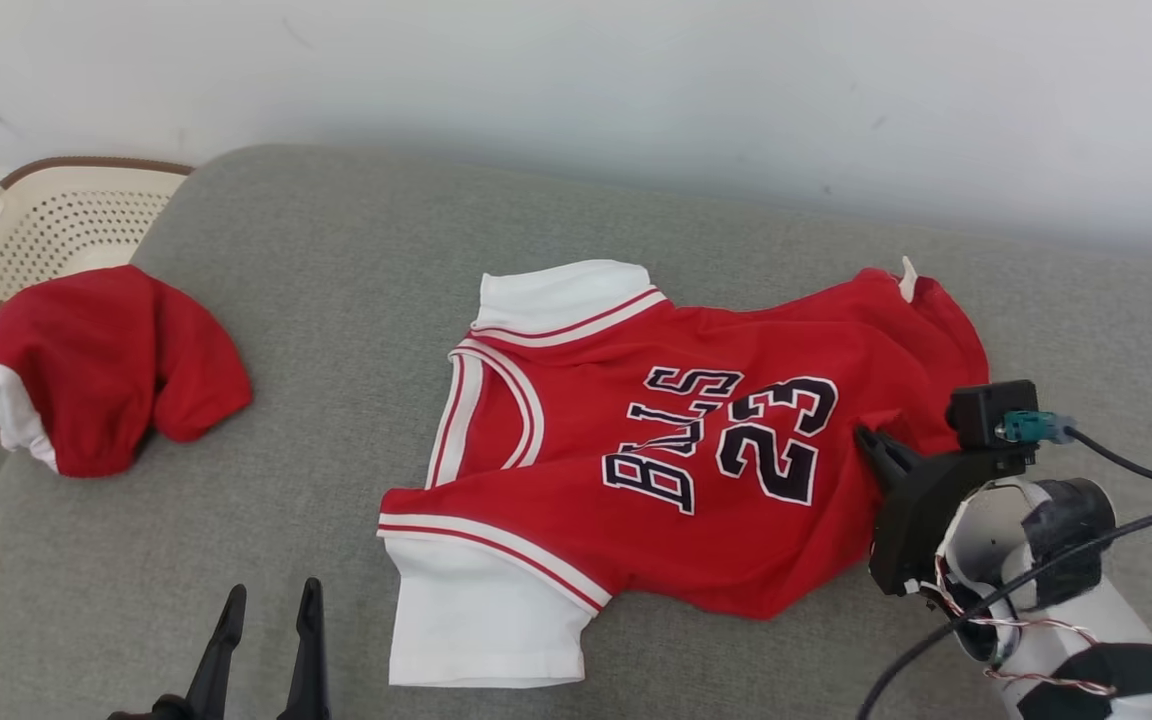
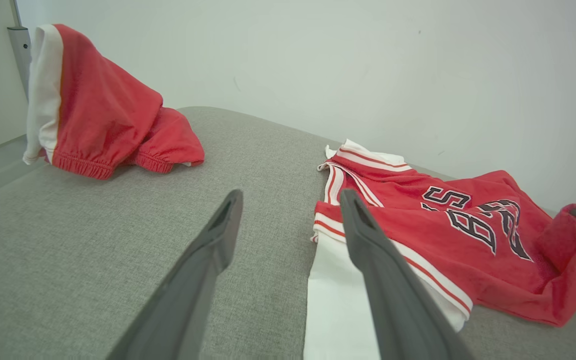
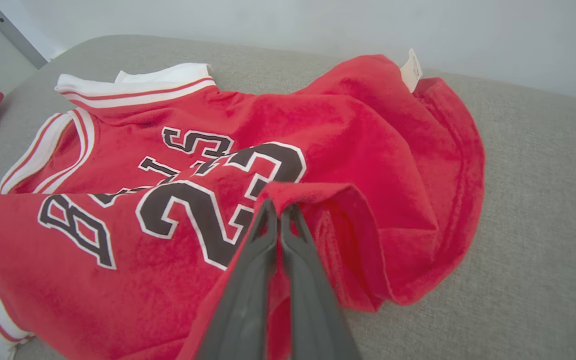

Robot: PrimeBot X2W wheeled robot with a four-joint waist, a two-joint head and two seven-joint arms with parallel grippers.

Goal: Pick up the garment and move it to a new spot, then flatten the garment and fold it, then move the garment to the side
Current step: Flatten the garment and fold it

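Garment (image 1: 696,450) lies spread, print up, mid-cushion on the grey cushion (image 1: 336,280). Right gripper (image 3: 278,207), at its 3 o'clock, is clamped on a raised fold of the hem (image 3: 328,195), probably to pull it flat. Left gripper (image 1: 271,600), at 7 o'clock, stands parted and empty near the white sleeve (image 1: 476,620), ready to assist.

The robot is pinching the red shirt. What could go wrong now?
1. The right pincer is shut on only a small fold of the shirt, so the cloth might slip out when pulled.
2. The left pincer is open and holds nothing, so a one-sided pull could bunch the shirt instead of flattening it.
3. The shorts sit at the edge of the cushion; a shirt dragged there could knock them off.
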